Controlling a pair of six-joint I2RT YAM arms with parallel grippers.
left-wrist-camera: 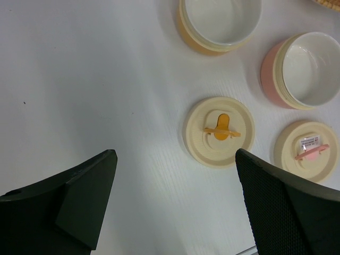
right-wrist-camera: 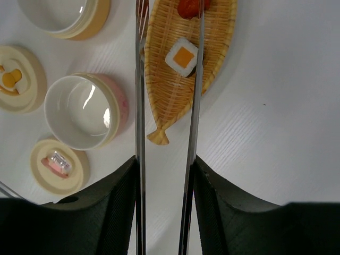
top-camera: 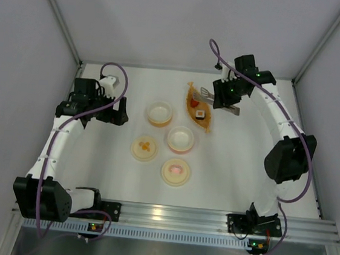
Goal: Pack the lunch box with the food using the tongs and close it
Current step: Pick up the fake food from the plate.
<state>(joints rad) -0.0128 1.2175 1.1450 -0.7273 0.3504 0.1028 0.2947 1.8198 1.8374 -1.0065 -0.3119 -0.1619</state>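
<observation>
My right gripper (right-wrist-camera: 164, 166) (top-camera: 223, 98) is shut on the silver tongs (right-wrist-camera: 139, 106) (top-camera: 227, 107), one arm against each finger. The tongs reach out over the woven boat dish (right-wrist-camera: 212, 58) (top-camera: 204, 124), and their tips run off the top of the right wrist view. On the dish lie the food pieces: the white roll (right-wrist-camera: 181, 56) (top-camera: 200, 114) between the tong arms, and the reddish lump (right-wrist-camera: 189, 7) (top-camera: 194, 103) at the right arm. The lunch box stands in parts: orange bowl (top-camera: 159, 113) (left-wrist-camera: 220, 24), pink bowl (top-camera: 181, 139) (right-wrist-camera: 85, 111), both empty. My left gripper (left-wrist-camera: 175, 156) (top-camera: 115, 113) hangs open over bare table.
Two round lids lie flat on the table in front of the bowls, one with an orange tab (top-camera: 145, 148) (left-wrist-camera: 219, 132), one with a pink tab (top-camera: 176, 171) (right-wrist-camera: 57, 164). White walls close in the table on three sides, and a metal rail (top-camera: 173, 216) runs along the near edge.
</observation>
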